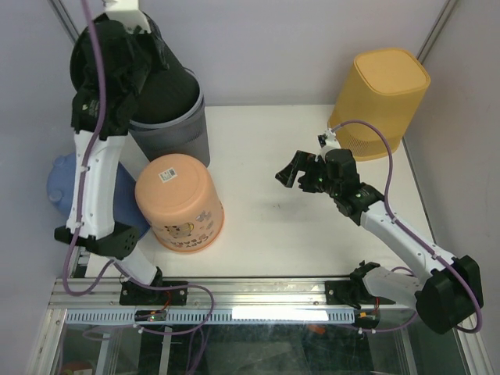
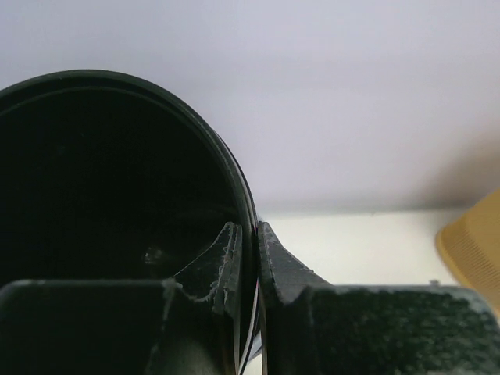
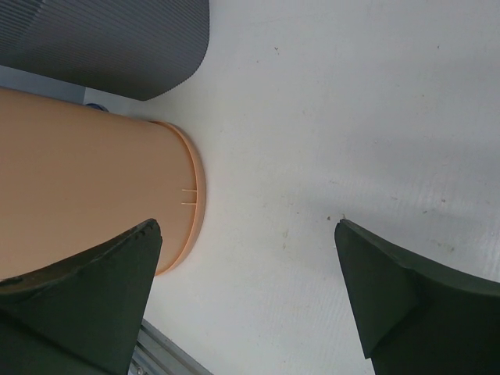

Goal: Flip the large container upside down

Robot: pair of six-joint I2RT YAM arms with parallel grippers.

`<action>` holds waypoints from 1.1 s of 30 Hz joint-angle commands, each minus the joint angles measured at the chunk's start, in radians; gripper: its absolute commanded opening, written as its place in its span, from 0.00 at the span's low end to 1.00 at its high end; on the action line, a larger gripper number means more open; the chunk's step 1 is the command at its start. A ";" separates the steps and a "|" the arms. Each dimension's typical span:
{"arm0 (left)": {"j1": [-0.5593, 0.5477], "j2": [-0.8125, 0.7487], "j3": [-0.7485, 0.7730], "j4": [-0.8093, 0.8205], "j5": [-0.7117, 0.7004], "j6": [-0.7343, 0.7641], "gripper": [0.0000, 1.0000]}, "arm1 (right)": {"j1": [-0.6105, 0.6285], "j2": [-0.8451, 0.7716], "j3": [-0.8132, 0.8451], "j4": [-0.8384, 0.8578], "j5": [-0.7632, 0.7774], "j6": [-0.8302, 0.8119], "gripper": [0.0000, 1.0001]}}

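Note:
The large container is black and sits tilted at the back left, its lower part inside a grey ribbed bin. My left gripper is high on its rim. In the left wrist view the left gripper is shut on the thin black rim, one finger inside the dark mouth and one outside. My right gripper hovers over the middle of the table. It stands open with only bare table between its fingertips.
A peach container stands upside down at the front left, just in front of the grey bin; its rim lies left of my right gripper. A yellow container stands upside down at the back right. A blue object stands on the table at its left edge.

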 commanded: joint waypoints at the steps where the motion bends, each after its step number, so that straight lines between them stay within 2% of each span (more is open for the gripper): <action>1: -0.019 -0.166 0.062 0.253 0.032 0.029 0.00 | -0.002 -0.022 -0.007 0.063 -0.007 0.032 0.96; 8: -0.022 -0.245 0.059 0.302 0.182 -0.027 0.00 | -0.002 -0.063 0.005 0.056 0.051 0.045 0.96; 13: -0.021 -0.250 0.064 0.323 0.350 -0.122 0.00 | -0.002 -0.146 0.092 -0.075 0.150 -0.018 0.96; 16: -0.023 -0.244 0.060 0.352 0.462 -0.222 0.00 | -0.004 -0.219 0.180 -0.187 0.265 -0.085 0.96; 19: -0.022 -0.203 0.055 0.372 0.638 -0.318 0.00 | -0.004 -0.308 0.278 -0.295 0.417 -0.148 0.98; 21: -0.028 -0.185 0.043 0.383 0.688 -0.355 0.00 | -0.004 -0.381 0.334 -0.341 0.522 -0.177 0.98; 24: -0.069 -0.196 -0.056 0.458 0.737 -0.416 0.00 | -0.004 -0.474 0.390 -0.361 0.600 -0.200 0.98; 28: -0.209 -0.205 -0.194 0.495 0.698 -0.429 0.00 | -0.002 -0.538 0.441 -0.380 0.590 -0.184 0.99; 30: -0.253 -0.200 -0.267 0.517 0.696 -0.457 0.00 | 0.001 -0.545 0.471 -0.406 0.554 -0.168 0.99; 33: -0.302 -0.194 -0.413 0.611 0.704 -0.518 0.00 | 0.015 -0.484 0.565 -0.536 0.562 -0.138 0.99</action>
